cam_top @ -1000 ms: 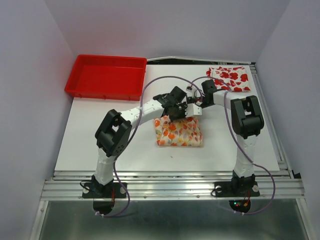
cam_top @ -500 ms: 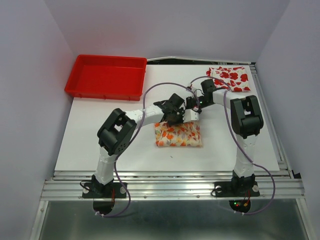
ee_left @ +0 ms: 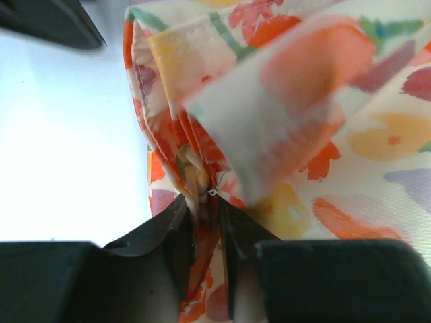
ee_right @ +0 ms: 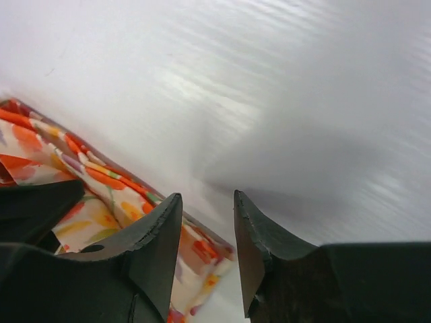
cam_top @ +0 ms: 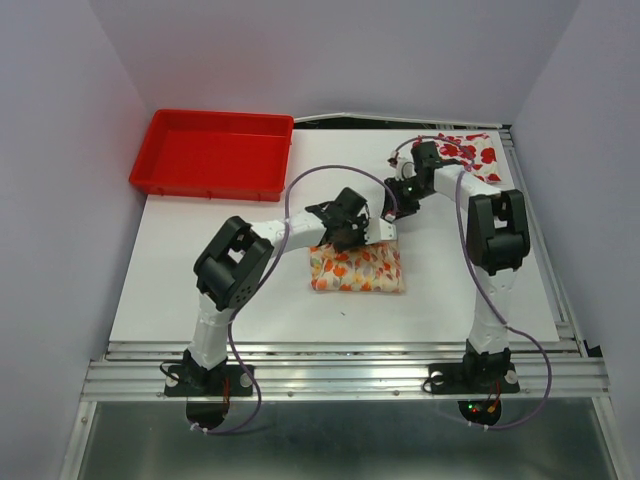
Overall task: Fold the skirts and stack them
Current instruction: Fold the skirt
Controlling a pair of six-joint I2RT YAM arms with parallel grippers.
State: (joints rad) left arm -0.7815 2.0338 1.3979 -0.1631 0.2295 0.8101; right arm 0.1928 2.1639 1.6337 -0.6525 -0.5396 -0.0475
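The cream skirt with orange, red and yellow marks (cam_top: pixel 358 268) lies folded in the middle of the table. My left gripper (cam_top: pixel 350 232) is shut on its far edge; in the left wrist view the cloth (ee_left: pixel 283 108) is pinched and bunched between the fingers (ee_left: pixel 165 229). My right gripper (cam_top: pixel 398 197) is open and empty, just beyond the skirt's far right corner; that corner (ee_right: pixel 101 202) shows below it in the right wrist view. The white skirt with big red flowers (cam_top: pixel 478 155) lies folded at the far right corner, partly hidden by the right arm.
A red plastic tray (cam_top: pixel 213 153) stands at the far left. The white table top (cam_top: pixel 200 270) ends at a metal rail in front. Purple walls close in left and right.
My right gripper has let go of the cream skirt and pulled back towards the far right. My left gripper has moved slightly right and lower on the skirt's far edge, still holding it.
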